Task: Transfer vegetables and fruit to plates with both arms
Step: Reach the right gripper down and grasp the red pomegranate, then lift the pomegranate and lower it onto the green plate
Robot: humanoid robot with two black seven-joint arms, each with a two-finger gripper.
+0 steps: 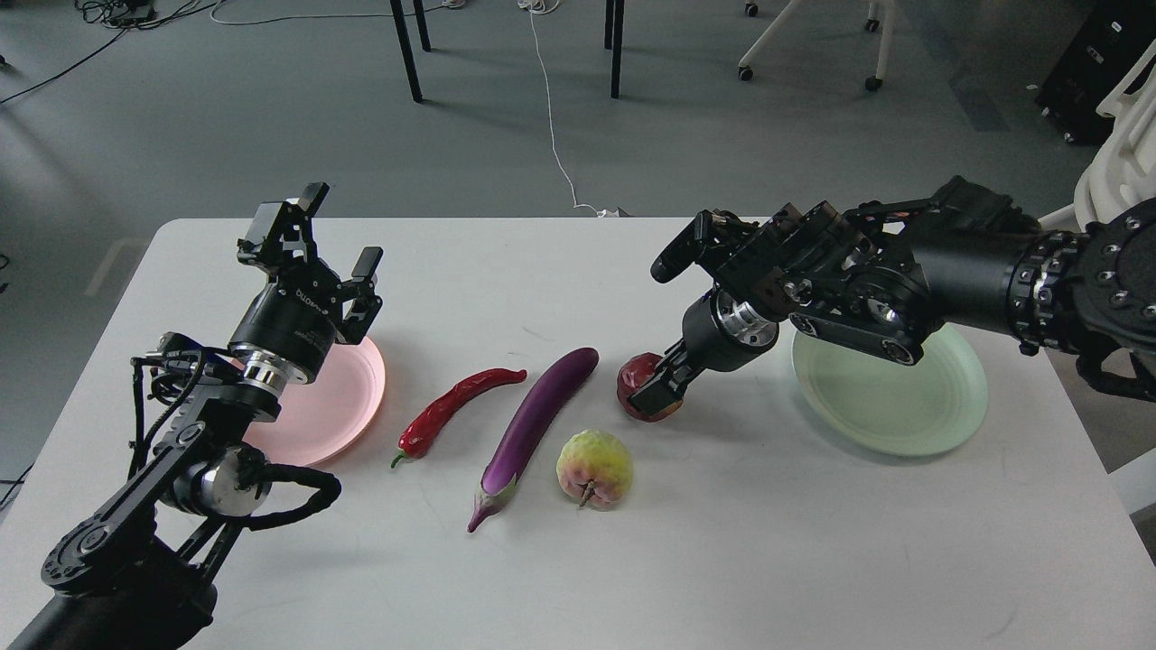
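On the white table point(722, 542), the left pincer point(325, 244) hung above the pink plate point(348, 406) with its fingers spread and nothing between them. That plate was bare. The red chili point(456, 406), glossy with a green stem, and the long purple eggplant point(537, 420) lay untouched mid-table, with the bumpy yellow-green fruit point(594, 468) just beside the eggplant. The right pincer point(657, 390) reached down onto the dark red pomegranate point(646, 384); whether it gripped, I cannot tell. The green plate point(903, 415) was bare too, so seemingly nothing was transferred yet.
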